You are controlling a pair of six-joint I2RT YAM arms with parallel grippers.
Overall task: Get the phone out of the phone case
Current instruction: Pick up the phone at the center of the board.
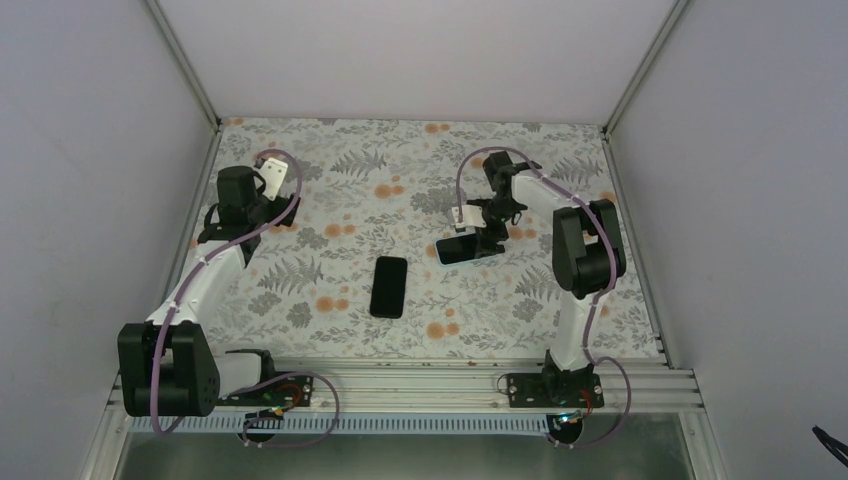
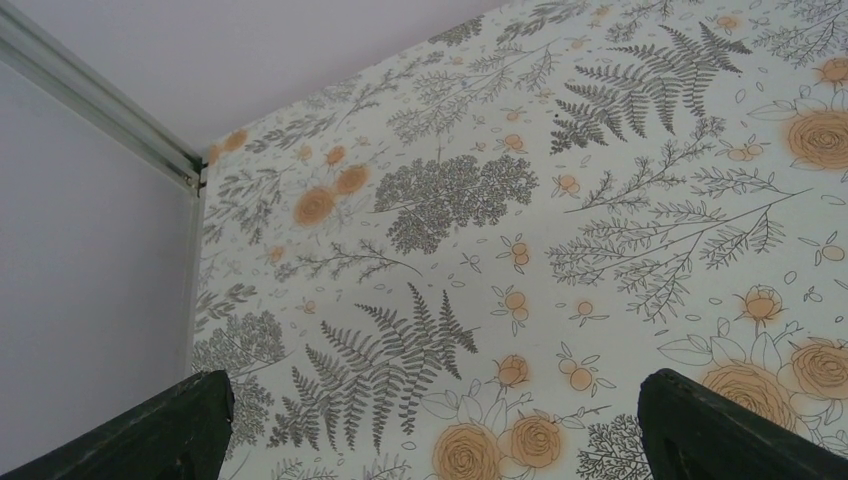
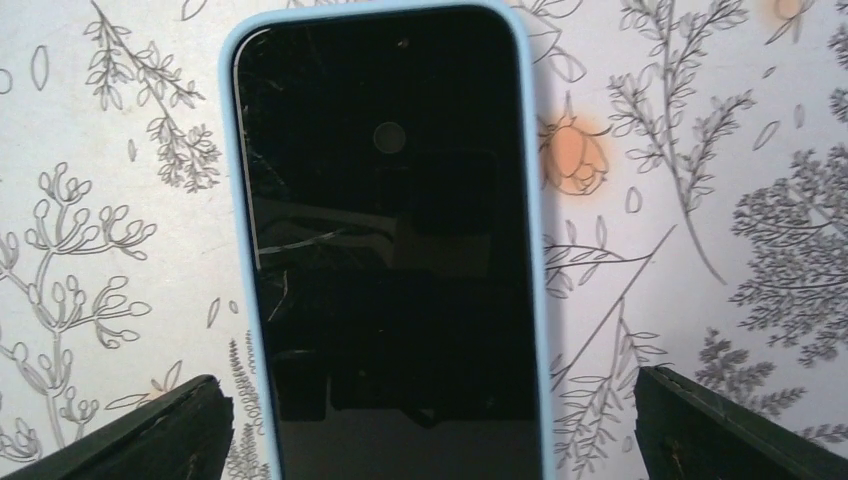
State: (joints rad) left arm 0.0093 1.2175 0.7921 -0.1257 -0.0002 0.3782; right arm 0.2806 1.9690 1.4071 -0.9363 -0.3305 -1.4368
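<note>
Top external, floral table (image 1: 330,200), walls (image 1: 420,50), phone case (image 1: 440,251)

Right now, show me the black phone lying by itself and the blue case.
black phone (image 1: 388,287): top view, middle of its dark face.
blue case (image 3: 246,250): right wrist view, its left rim.
</note>
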